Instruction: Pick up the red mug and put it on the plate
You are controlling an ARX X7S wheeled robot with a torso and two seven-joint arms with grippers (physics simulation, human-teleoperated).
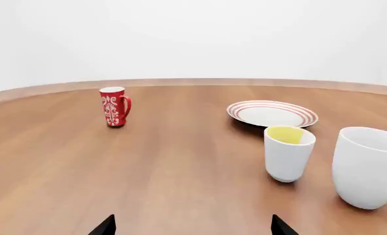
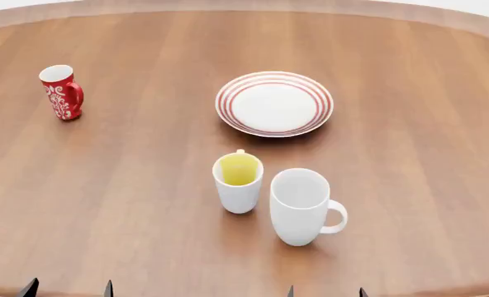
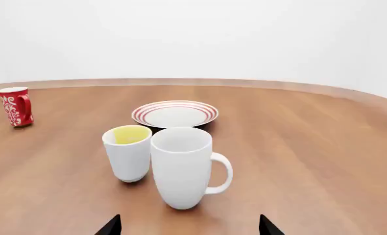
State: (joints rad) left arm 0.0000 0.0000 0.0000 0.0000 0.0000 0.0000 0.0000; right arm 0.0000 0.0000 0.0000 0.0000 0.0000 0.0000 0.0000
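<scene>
Head view shows the red mug (image 2: 61, 91) standing upright on the wooden tabletop (image 2: 145, 204), well apart from the plate (image 2: 274, 103) and on the robot's left of it, with bare wood between the two. Its handle is turned toward the plate, so a grasp around the body from the near side looks more open than one at the handle. The plate lies flat and bare, ready to receive the mug. Nearer the robot than the plate stand the white mug with yellow inside (image 2: 238, 182) and, just beside it, the plain white mug (image 2: 302, 206) with its handle pointing away from its neighbour; both sit clear of a straight path from the red mug to the plate. The left pincer (image 2: 68, 289) and the right pincer (image 2: 325, 292) hang at the near edge of the tabletop, each with its tips spread and nothing between them, neither close to any mug. Judging by this, the pick has not begun, and the left arm is the better placed for the reach.
</scene>
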